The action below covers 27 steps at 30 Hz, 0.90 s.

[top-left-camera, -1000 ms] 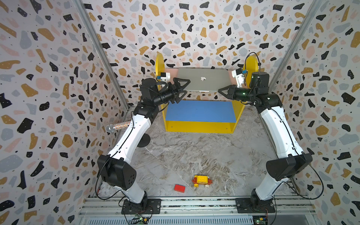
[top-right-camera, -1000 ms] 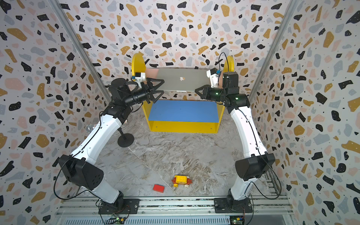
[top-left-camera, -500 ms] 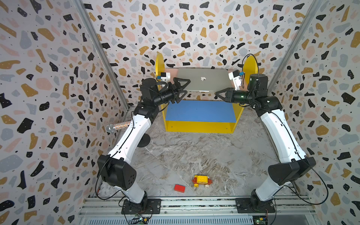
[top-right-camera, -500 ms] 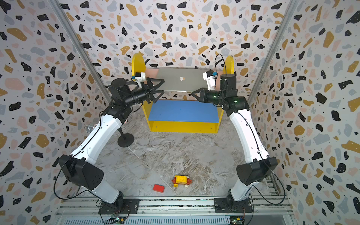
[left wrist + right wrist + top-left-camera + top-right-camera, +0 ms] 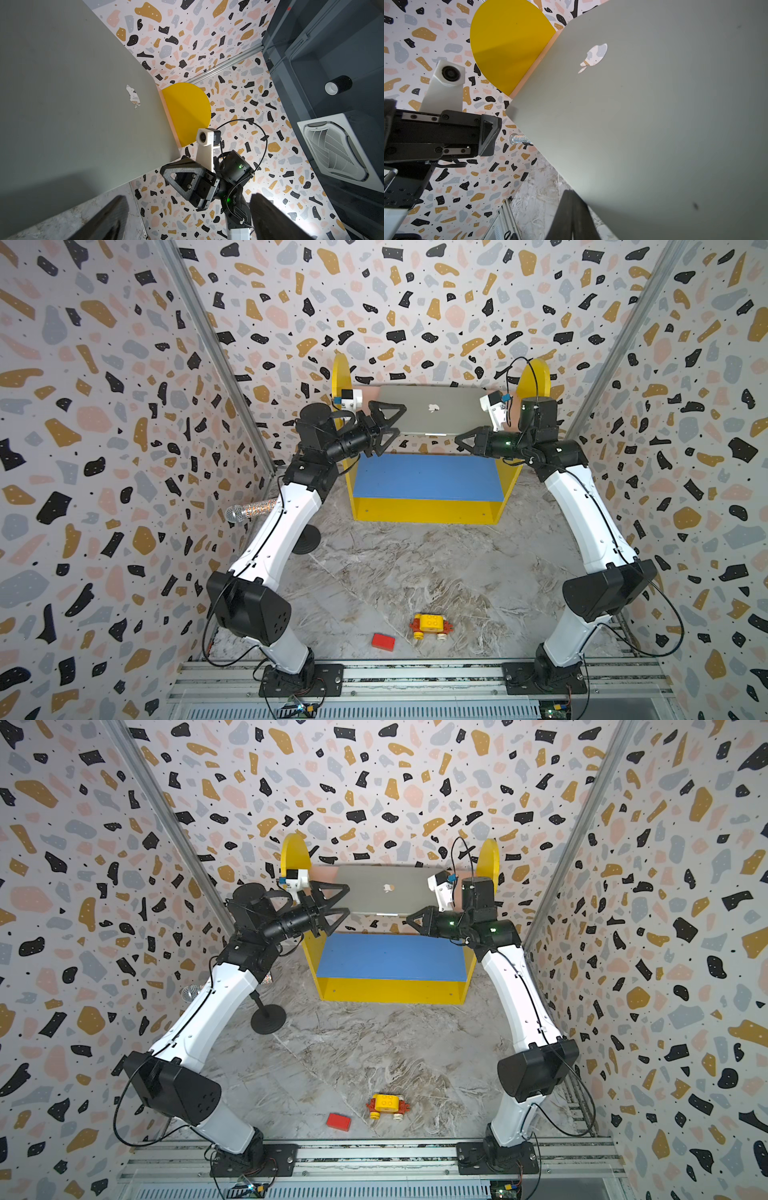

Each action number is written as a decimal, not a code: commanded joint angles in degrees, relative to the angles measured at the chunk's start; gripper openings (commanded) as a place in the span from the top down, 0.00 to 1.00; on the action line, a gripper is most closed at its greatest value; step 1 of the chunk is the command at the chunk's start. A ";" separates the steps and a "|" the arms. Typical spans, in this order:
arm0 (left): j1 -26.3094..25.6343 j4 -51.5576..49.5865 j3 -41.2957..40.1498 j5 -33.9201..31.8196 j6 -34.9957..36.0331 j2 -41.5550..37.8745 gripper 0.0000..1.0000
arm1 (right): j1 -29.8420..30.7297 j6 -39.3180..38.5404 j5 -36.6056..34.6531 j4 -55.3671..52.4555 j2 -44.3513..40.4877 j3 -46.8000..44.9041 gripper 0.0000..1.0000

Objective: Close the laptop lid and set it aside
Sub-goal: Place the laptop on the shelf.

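The silver-grey laptop (image 5: 440, 408) (image 5: 390, 888) lies on the top shelf of a yellow stand at the back. The laptop lid (image 5: 72, 93) (image 5: 654, 114) shows its flat outside with the apple logo; no screen or keyboard shows. My left gripper (image 5: 397, 420) (image 5: 345, 899) (image 5: 187, 218) is open at the laptop's left edge, with nothing between its fingers. My right gripper (image 5: 459, 442) (image 5: 409, 919) (image 5: 571, 207) is shut and empty, its tip by the front edge of the laptop near its right corner.
The yellow stand has a blue lower step (image 5: 424, 477) and two round yellow side discs (image 5: 536, 375). A glittery microphone (image 5: 249, 510) on a black round base (image 5: 305, 539) stands at the left. A yellow toy car (image 5: 430, 626) and a red block (image 5: 383, 642) lie near the front.
My right gripper has barely moved. The left arm and the laptop have not moved.
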<state>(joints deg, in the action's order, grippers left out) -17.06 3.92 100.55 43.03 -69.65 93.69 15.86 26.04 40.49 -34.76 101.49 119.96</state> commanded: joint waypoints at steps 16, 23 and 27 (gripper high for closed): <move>-0.17 2.56 2.52 0.91 0.74 2.51 0.15 | -1.88 1.60 0.96 1.94 3.16 4.84 0.93; -0.17 2.67 3.13 0.99 0.68 3.52 0.25 | -2.21 2.12 1.22 2.31 3.87 5.53 0.93; -0.17 2.42 4.06 0.96 0.65 4.30 0.26 | -2.40 2.47 1.43 2.66 4.11 5.79 0.93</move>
<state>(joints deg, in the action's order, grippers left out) -17.06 3.99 102.21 43.38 -69.65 97.34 14.31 27.97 42.87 -34.85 105.06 123.17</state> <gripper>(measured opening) 0.743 0.073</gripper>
